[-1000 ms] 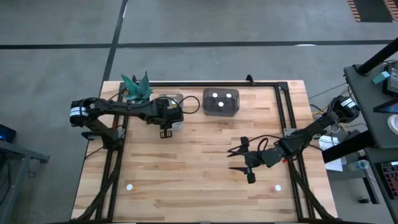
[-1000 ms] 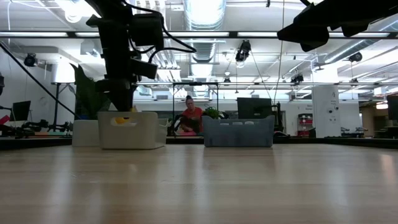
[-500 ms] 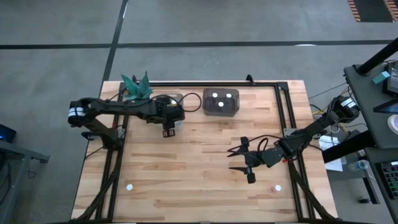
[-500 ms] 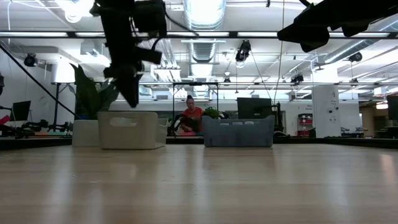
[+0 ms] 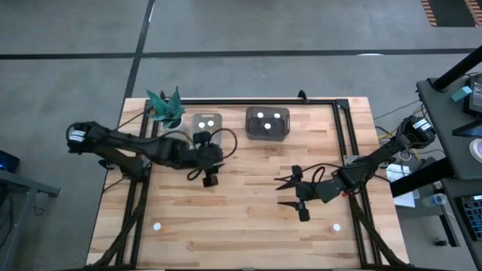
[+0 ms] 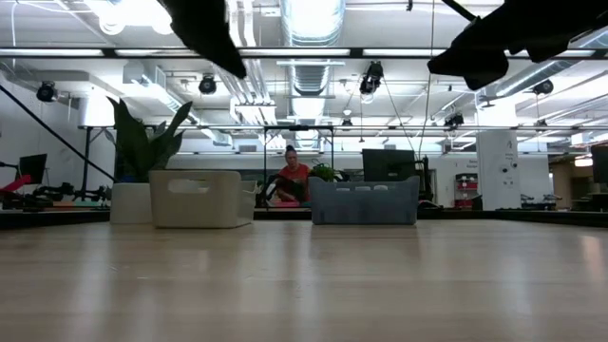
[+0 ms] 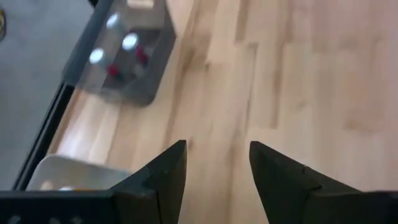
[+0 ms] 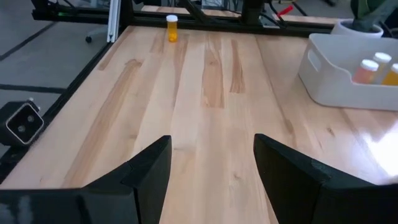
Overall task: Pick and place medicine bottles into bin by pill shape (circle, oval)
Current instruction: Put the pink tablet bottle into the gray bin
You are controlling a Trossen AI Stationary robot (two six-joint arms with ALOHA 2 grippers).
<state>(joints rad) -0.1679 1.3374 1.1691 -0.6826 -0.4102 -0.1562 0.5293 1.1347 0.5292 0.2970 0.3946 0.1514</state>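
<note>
Two grippers hang over a wooden table (image 5: 248, 211), and neither holds anything. The left gripper (image 5: 210, 179) sits above bare wood just near of the white bin (image 5: 206, 123), its jaws parted with an empty gap between them; its wrist view shows only tabletop between the dark fingers (image 7: 166, 171). The right gripper (image 5: 288, 194) waits over the near right part of the table, jaws spread wide and empty, its fingers (image 8: 152, 165) framing bare planks.

Bottles (image 5: 204, 120) with white caps and orange bodies stand inside the white bin at the far side of the table, left of centre; three show in the right wrist view. Just right of it sits a grey bin (image 5: 267, 124) with three more white-capped bottles (image 5: 260, 117) inside. A lone bottle (image 5: 157, 226) stands near the near left corner of the table, and another lone bottle (image 5: 336, 226) near the near right corner, close to the right arm.

A green plant (image 5: 166, 107) stands at the far left corner, touching or just beside the white bin. A black frame (image 5: 343, 135) runs round the table's edges. In the low view, a person in a red top (image 6: 294, 177) sits well behind the table, between the two bins as seen from there.

No writing, brand or label can be read on the bottles or bins.
</note>
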